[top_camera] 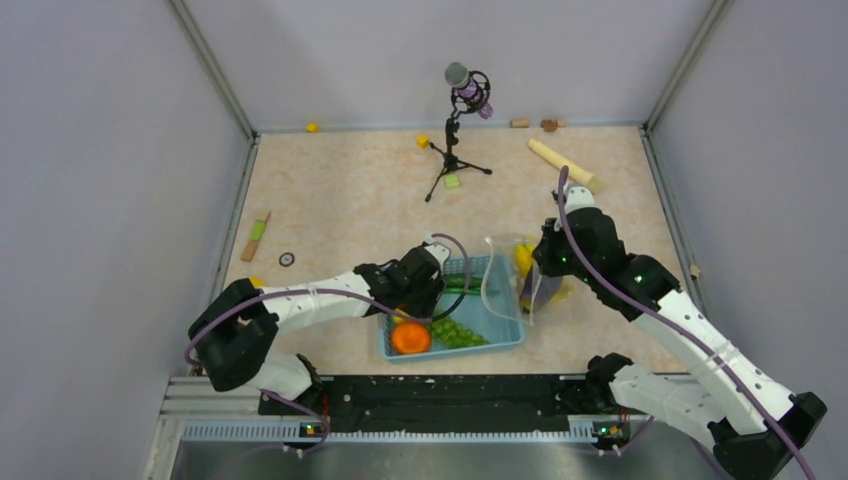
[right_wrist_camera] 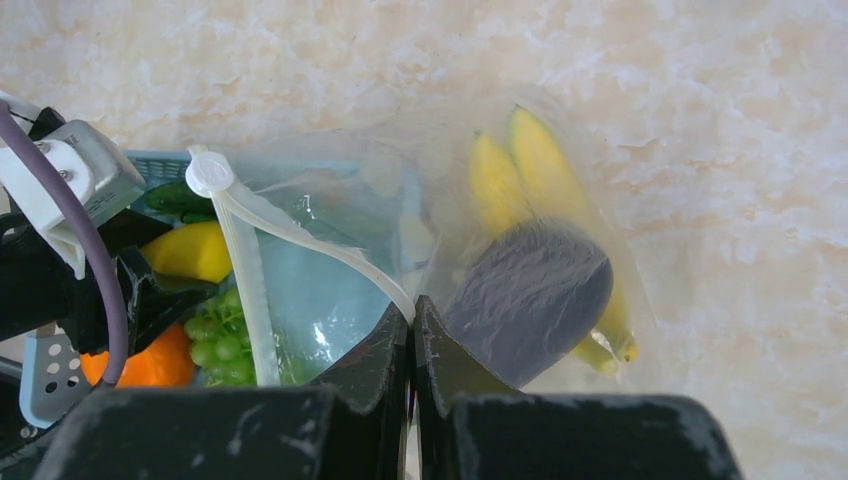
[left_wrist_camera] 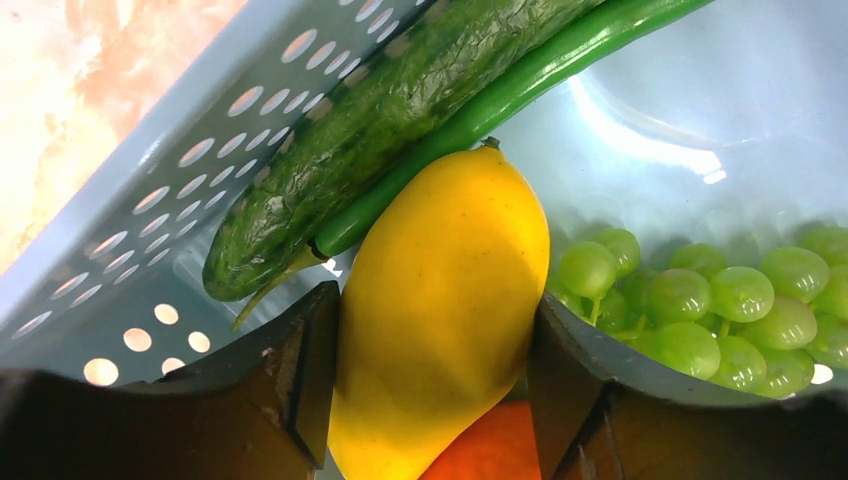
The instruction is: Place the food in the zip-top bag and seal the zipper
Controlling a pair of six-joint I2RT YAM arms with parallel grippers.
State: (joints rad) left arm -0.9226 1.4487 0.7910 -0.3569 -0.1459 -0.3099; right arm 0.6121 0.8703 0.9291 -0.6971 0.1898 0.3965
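- Top view: left hand [top_camera: 412,305] in the blue basket [top_camera: 455,352] on the desk [top_camera: 340,200]; right hand [top_camera: 531,288] at the zip-top bag [top_camera: 500,262] beside it.
- Left wrist: fingers [left_wrist_camera: 300,370] clasp the yellow oval fruit [left_wrist_camera: 440,310].
- Right wrist: hand pinches the bag's zipper [right_wrist_camera: 300,235]; banana [right_wrist_camera: 540,170], eggplant [right_wrist_camera: 530,290] inside.

This is a robotics lab cell, not anybody's kitchen. Plain grey panel walls [top_camera: 100,150] in metal framing box the table [top_camera: 350,210] in at nine, twelve and three o'clock. At six o'clock a left arm [top_camera: 310,300] and a right arm [top_camera: 700,330], both cabled, are bolted to a black rail [top_camera: 450,395]. A microphone [top_camera: 458,75] on a tripod [top_camera: 452,165] stands at twelve o'clock. The props are playthings: toy food [top_camera: 410,338] in a blue basket [top_camera: 500,343], small blocks [top_camera: 423,141], and a wooden cylinder [top_camera: 565,165] at one o'clock.
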